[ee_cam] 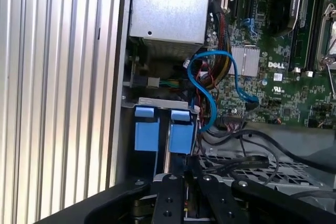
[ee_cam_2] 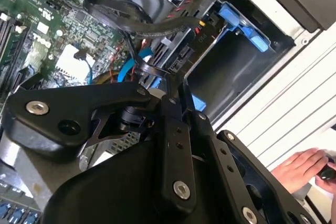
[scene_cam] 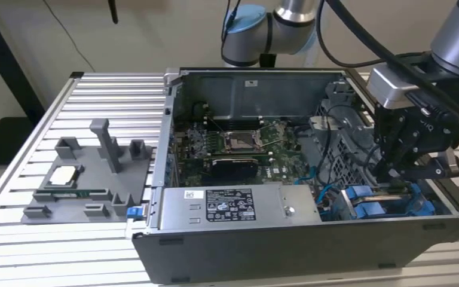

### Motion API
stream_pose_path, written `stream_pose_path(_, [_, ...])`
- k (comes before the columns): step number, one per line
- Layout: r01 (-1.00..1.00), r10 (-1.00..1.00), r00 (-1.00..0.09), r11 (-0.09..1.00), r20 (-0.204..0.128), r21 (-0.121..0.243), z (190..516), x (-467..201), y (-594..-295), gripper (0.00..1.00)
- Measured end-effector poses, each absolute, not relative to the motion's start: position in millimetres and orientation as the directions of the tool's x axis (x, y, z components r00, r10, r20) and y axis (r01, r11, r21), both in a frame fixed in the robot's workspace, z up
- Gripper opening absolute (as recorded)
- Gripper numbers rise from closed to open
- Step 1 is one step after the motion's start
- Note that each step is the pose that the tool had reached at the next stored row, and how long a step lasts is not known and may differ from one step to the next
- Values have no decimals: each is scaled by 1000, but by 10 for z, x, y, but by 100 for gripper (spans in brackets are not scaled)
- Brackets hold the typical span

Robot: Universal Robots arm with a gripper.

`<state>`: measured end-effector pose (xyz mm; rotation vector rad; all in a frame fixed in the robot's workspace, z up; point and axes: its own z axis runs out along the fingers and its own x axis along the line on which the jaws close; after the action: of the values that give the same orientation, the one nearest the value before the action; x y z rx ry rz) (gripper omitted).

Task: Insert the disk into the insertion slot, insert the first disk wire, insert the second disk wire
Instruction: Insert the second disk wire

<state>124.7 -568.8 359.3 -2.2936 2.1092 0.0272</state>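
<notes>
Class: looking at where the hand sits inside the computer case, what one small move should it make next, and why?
Probably ease the hand slightly further down. In the exterior view it hangs just above the blue-framed disk in the case's corner bay, with black cables close beside it.

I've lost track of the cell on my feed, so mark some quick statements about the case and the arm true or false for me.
1. The gripper is down inside the computer case, at the end on the exterior view's right. True.
2. The case's side panel is fitted and hides the motherboard. False: the case is open and the motherboard is in plain sight.
3. A blue cable loops inside the case in the first wrist view. True.
4. The grey fixture tray sits inside the case. False: it lies on the slatted table, on the exterior view's left of the case.
5. A person's hand is near the table edge in the second wrist view. True.
</notes>
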Motion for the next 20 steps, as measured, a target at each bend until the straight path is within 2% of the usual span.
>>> stream_pose_path(20, [-995,-995,100,-100,-31,-7,3443,1380,-5672,16])
